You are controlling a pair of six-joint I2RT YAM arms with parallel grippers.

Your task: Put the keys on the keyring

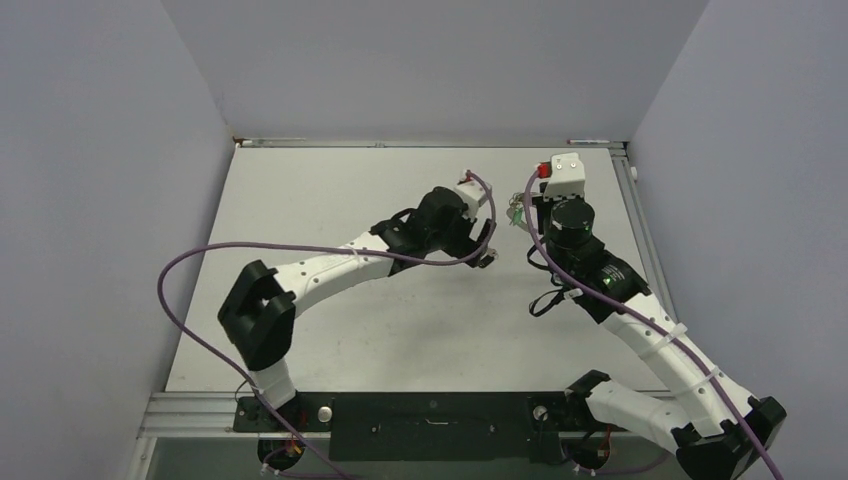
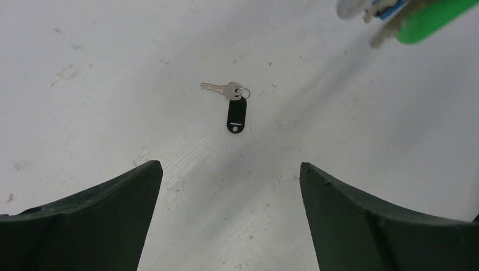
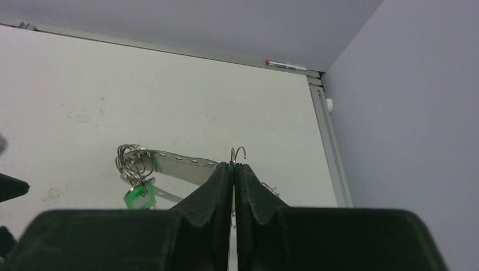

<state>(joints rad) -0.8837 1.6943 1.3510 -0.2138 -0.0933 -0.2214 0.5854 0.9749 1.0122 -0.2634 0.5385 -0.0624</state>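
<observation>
a: what sort of place?
b: robot test cell, lab type. two white-and-black arms, the left arm and the right arm, sit on a black base plate beside an aluminium rail.
a: surroundings?
b: plain white table, scuffed and speckled in the wrist view. bare grey-lilac wall panels box it in on three sides.
a: anything else?
b: a purple cable loops loose off the left arm. a white box with a red part is mounted on the right arm's wrist.
</observation>
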